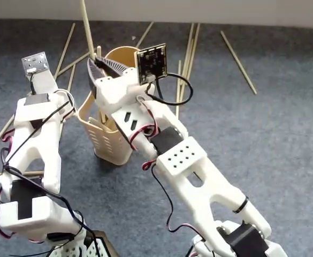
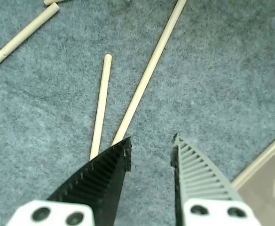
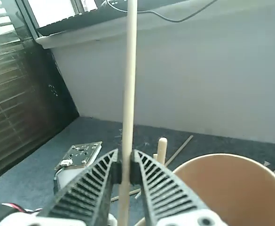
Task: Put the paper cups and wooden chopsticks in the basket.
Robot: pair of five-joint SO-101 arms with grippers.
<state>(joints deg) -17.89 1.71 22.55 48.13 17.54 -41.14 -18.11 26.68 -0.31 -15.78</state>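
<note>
A wooden chopstick (image 3: pixel 129 70) is held upright, clamped between the two ribbed fingers of the right tool (image 3: pixel 125 157). In the high view this chopstick (image 1: pixel 86 27) is seen rising above the tool (image 1: pixel 100 69), which is poised at the rim of the beige slotted basket (image 1: pixel 105 142). A tan paper cup (image 3: pixel 231 188) is seen just beside the clamped fingers, its open mouth upward. From above, the cup (image 1: pixel 121 53) is placed at the top of the basket, behind the tool. A second, shorter stick (image 3: pixel 161 148) is stood on end between the tool and the cup.

The basket is set on the grey, carpet-like counter (image 1: pixel 284 134), between the two arms. Loose chopsticks are scattered across the counter behind it, among them a pair (image 1: pixel 189 48) and a single one (image 1: pixel 239 53) farther off.

The left tool (image 2: pixel 151 143) is held over bare counter beside the basket, its black and grey fingers spread apart with nothing between them. Two chopsticks (image 2: pixel 101 103) (image 2: pixel 149 70) are laid just past its tips, one ending at the black finger.
</note>
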